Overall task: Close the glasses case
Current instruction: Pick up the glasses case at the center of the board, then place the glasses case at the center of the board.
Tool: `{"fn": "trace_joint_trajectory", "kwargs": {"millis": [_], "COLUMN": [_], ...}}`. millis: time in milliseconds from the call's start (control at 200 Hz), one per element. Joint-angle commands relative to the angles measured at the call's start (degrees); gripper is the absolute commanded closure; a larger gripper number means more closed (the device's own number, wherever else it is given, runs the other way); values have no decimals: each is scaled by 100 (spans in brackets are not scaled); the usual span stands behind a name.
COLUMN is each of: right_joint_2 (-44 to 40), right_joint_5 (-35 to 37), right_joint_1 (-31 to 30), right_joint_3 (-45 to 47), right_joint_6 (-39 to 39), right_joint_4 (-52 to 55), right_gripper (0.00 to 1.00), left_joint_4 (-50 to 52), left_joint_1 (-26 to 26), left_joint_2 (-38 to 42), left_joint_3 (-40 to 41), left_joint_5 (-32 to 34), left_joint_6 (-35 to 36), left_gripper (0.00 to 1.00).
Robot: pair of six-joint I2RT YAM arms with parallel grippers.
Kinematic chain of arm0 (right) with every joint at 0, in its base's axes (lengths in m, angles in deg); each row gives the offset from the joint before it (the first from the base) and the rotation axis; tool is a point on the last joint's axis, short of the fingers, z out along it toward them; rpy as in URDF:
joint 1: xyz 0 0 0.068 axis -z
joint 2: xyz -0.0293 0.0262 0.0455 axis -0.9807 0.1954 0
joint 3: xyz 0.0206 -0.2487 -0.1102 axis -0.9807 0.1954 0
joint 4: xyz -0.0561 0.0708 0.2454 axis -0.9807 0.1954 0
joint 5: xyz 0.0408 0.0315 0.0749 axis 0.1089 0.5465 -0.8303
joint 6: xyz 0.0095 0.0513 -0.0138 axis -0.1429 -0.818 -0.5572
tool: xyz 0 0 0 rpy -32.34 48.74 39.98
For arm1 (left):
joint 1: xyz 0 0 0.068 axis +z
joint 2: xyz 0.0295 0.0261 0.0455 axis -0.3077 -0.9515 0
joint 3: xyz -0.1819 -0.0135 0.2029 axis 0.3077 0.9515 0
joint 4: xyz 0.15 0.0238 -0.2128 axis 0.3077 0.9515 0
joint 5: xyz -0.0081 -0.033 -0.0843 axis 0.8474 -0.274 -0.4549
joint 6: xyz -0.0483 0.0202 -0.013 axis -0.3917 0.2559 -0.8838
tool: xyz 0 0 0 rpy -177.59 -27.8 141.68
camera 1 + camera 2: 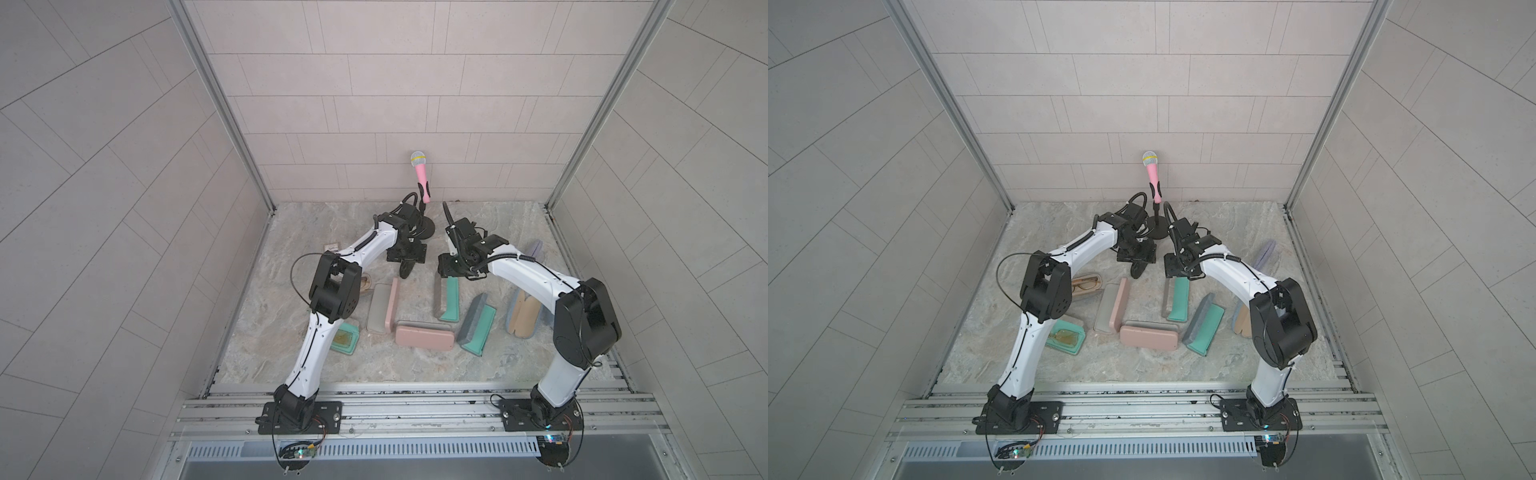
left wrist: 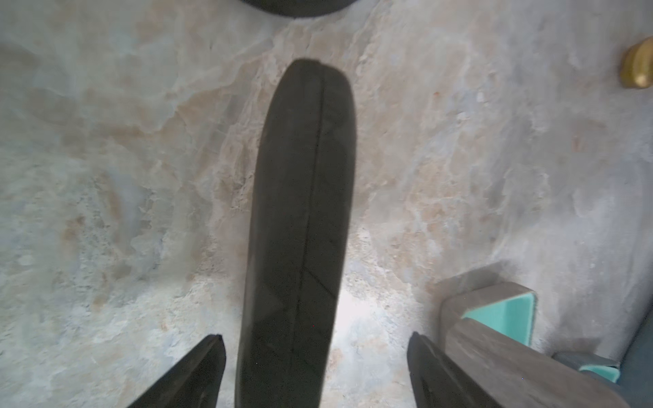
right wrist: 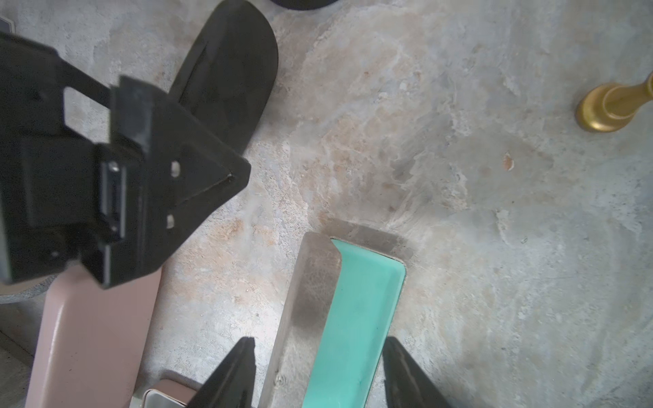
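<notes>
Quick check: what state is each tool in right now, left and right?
Left tool: open, astride the closed black case, not gripping it.
Right tool: open, astride the open teal-lined case, holding nothing.

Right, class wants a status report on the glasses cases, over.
Left end effector open, straddling shut black glasses case. Right end effector open over open teal-lined case. Pink case close alongside.

Both top views looked steeply down from high above the rail, facing the back wall, and covered the whole table. Each wrist camera looked down at the table from close range. Both wrist views showed the black case and the teal case.
</notes>
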Motion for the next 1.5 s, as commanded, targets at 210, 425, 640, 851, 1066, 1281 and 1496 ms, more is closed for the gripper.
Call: {"fn": "trace_joint_trajectory", "kwargs": {"millis": [210, 425, 640, 851, 1066, 1281, 1496], "right_joint_2": [-303, -471, -641, -666, -559, -470, -363], "right_joint_5": [11, -15, -129, -237, -470, -517, -563], "right_joint_1": [90, 106, 91, 64, 69, 66, 56], "right_joint_3": [63, 116, 158, 324, 327, 300, 291], "right_joint_6": [-81, -71, -63, -90, -45, -37, -80], "right_joint_4": [-21, 12, 41, -61, -84, -47, -39], "right_gripper": [40, 40, 41, 40, 40, 40, 40], "left_joint_4": [281, 414, 955, 1032, 785, 475, 446], "left_joint_1": [31, 309, 1278, 2441, 3406, 3871, 4001], "left_joint_2": [-133, 403, 1508, 2363, 2496, 2295, 2089], "left_joint_3": [-497, -520, -311, 877, 2025, 2660, 2773], "left_joint_5": [185, 440, 1133, 1849, 2053, 1842, 1869], "left_joint_6": [35, -184, -354, -659, -734, -840, -906], "left_gripper": [66, 67, 67, 67, 67, 67, 66]}}
